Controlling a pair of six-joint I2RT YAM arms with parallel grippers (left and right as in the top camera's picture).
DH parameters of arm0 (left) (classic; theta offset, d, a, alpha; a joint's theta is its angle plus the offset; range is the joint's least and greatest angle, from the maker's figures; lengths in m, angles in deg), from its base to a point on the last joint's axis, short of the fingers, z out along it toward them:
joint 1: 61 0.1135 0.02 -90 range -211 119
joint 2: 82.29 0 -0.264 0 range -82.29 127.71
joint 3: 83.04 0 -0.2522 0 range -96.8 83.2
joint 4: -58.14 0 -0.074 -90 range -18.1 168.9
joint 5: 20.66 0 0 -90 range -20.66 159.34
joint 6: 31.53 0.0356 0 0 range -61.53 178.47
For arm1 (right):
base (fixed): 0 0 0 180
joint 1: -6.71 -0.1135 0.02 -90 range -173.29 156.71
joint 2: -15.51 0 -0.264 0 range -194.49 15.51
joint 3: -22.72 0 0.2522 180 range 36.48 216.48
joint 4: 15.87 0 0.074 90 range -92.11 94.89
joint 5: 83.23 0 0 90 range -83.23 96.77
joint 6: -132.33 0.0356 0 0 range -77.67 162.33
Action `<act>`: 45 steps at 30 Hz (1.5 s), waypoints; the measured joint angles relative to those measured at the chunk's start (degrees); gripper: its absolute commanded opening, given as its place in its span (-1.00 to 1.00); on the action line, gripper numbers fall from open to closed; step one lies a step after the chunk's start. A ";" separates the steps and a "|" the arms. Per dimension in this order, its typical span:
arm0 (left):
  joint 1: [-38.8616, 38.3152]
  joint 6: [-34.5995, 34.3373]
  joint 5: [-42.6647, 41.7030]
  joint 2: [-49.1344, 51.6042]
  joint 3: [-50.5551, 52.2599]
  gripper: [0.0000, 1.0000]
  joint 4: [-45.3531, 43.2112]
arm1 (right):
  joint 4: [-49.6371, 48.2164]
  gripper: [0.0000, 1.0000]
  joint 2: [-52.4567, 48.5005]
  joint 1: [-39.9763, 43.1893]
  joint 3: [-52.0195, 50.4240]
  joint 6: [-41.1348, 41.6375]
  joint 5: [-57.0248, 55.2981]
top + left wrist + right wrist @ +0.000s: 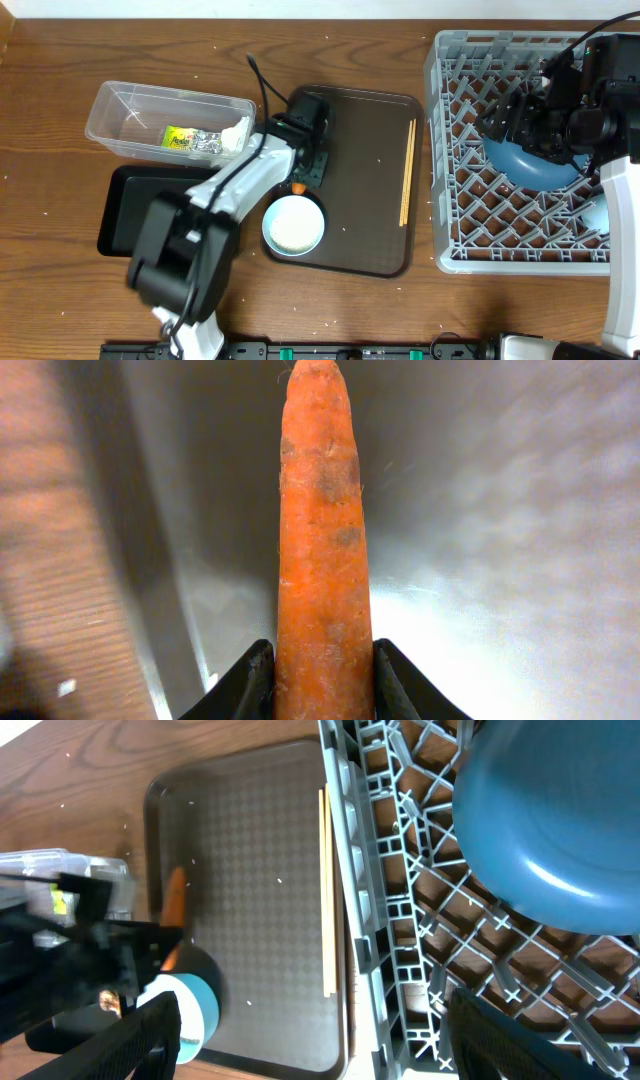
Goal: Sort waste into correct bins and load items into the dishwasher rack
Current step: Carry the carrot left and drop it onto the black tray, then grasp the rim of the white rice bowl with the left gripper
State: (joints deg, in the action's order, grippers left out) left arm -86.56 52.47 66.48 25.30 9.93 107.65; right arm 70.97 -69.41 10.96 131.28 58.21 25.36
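My left gripper (322,685) is shut on the small orange carrot (322,530), over the left part of the brown serving tray (370,200). In the overhead view that gripper (305,178) is just above the white bowl (294,225), and the carrot (300,186) shows as an orange spot. My right gripper (320,1040) is open and empty above the grey dishwasher rack (450,150). The dark-blue plate (540,165) leans in the rack. The chopsticks (407,170) lie along the tray's right side. The wrapper (190,140) lies in the clear tub (120,105).
The black tray (125,210) sits in front of the clear tub, partly under my left arm. A pale-blue round thing (597,215) sits at the rack's right side. White grains are scattered over the wooden table.
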 measured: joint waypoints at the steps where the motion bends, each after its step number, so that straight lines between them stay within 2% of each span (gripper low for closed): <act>1: 0.00 0.00 0.13 -1.84 -0.04 -0.36 0.02 | 0.00 0.56 0.00 0.00 0.00 0.00 0.00; 7: 0.02 0.00 5.16 -12.70 -1.99 -0.36 2.16 | -0.02 0.56 0.00 0.00 0.00 0.00 0.00; 11: 0.55 -1.53 9.79 -17.62 -2.45 -0.36 10.10 | -0.04 0.57 0.00 0.00 0.00 0.00 0.00; 16: 5.49 -10.47 14.12 -21.27 -2.43 -0.36 27.06 | -0.02 0.57 0.00 0.00 -0.02 0.00 0.02; 18: 8.52 -15.02 15.15 -21.66 -2.32 -0.36 30.21 | -0.02 0.57 0.00 0.00 -0.04 0.00 0.02; 21: 12.31 -21.64 15.89 -21.79 -0.11 -0.35 29.55 | -0.04 0.57 0.00 0.00 -0.04 0.00 0.00; 25: 15.85 -29.42 16.44 -21.88 8.07 -0.34 22.12 | 0.00 0.58 0.00 0.00 -0.04 -0.39 0.00; 29: 17.73 -33.92 16.52 -21.88 15.37 -0.34 15.45 | -0.02 0.58 0.00 0.00 -0.04 -0.66 0.02; 30: 18.01 -34.60 16.57 -21.88 16.48 -0.19 14.62 | -0.02 0.58 0.00 0.00 -0.04 -0.68 0.02; 32: 18.18 -34.75 16.59 -21.88 17.11 -0.07 14.25 | -0.02 0.58 0.00 0.00 -0.04 -0.74 0.02; 37: 18.16 -31.06 13.64 -22.10 15.93 -0.03 14.03 | -0.02 0.58 0.00 0.00 -0.04 -1.03 0.02; 40: 17.38 -26.03 8.13 -24.24 14.58 0.09 11.91 | -0.04 0.59 0.00 0.00 -0.04 -1.05 0.00; 45: 10.54 -17.64 1.33 -28.72 13.20 0.12 9.33 | -0.09 0.59 0.00 0.00 -0.04 -1.07 0.00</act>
State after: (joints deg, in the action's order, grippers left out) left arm -76.03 34.83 67.82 -3.42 23.13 116.98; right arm 70.88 -69.41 10.96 131.24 57.14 25.36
